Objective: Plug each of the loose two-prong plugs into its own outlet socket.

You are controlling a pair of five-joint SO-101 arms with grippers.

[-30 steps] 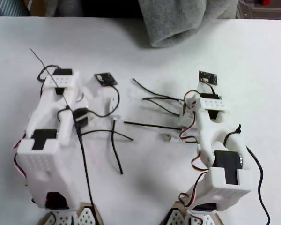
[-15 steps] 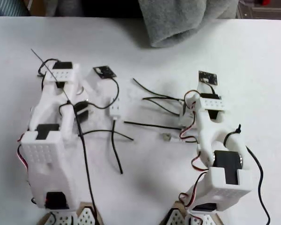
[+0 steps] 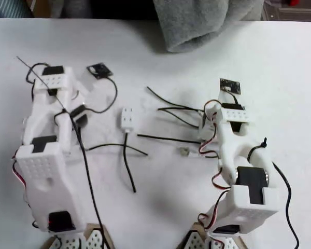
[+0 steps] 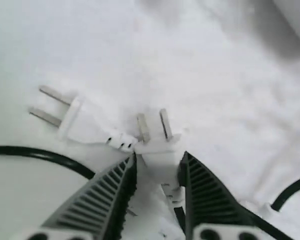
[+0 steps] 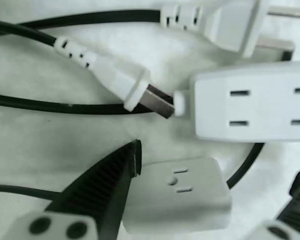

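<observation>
Two arms: side by side at a white table; left arm, right arm.
Left gripper: part open around a white plug; one dark finger at each flank of its body; both prongs clear of the fingers, pointing away from the wrist.
Second plug: flat on the table just beside the first one, cord end touching its body, prongs angled off to the side.
Right gripper: parted wide; one finger against the edge of a small socket, the other well apart from it.
Small socket: flat on the table between the right fingers, slotted face up.
Outlet block: just beyond the small socket, two slot pairs on view.
Dark-pronged plug: prongs up against the block's end, outside any slot.
Far plug: beyond the block, prongs free.
White strip: mid-table, between the arms.
Black cords: strewn between the arms.
Grey cloth: over the far table edge.
</observation>
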